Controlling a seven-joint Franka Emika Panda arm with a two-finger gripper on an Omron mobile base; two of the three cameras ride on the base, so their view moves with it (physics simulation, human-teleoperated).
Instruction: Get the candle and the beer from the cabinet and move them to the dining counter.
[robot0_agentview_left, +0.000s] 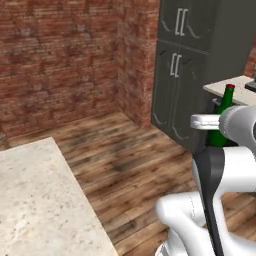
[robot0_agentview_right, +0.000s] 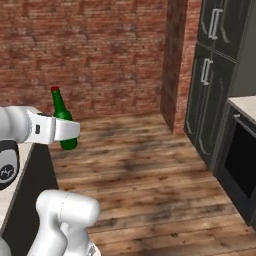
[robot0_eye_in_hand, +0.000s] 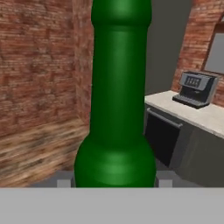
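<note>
The beer (robot0_agentview_right: 62, 114), a dark green bottle with a red cap, stands upright in the air in my gripper (robot0_agentview_right: 67, 134), which is shut on its lower body. In the left base view the beer (robot0_agentview_left: 225, 107) rises above the white hand, and my gripper (robot0_agentview_left: 216, 131) holds it in front of the dark units. In the hand view the beer (robot0_eye_in_hand: 116, 109) looms close, with a grey fingertip (robot0_eye_in_hand: 64, 182) at each side of its base. The dining counter (robot0_agentview_left: 35, 200) lies at the lower left, its beige speckled top bare. The candle is out of view.
The cabinet (robot0_agentview_left: 182, 70), tall and dark with arched doors and pale handles, stands shut at the brick wall's corner. A beige counter slab (robot0_eye_in_hand: 192, 111) with a coffee machine (robot0_eye_in_hand: 196, 89) tops a black oven front (robot0_agentview_right: 240, 165). Wooden floor (robot0_agentview_right: 145, 165) lies open between.
</note>
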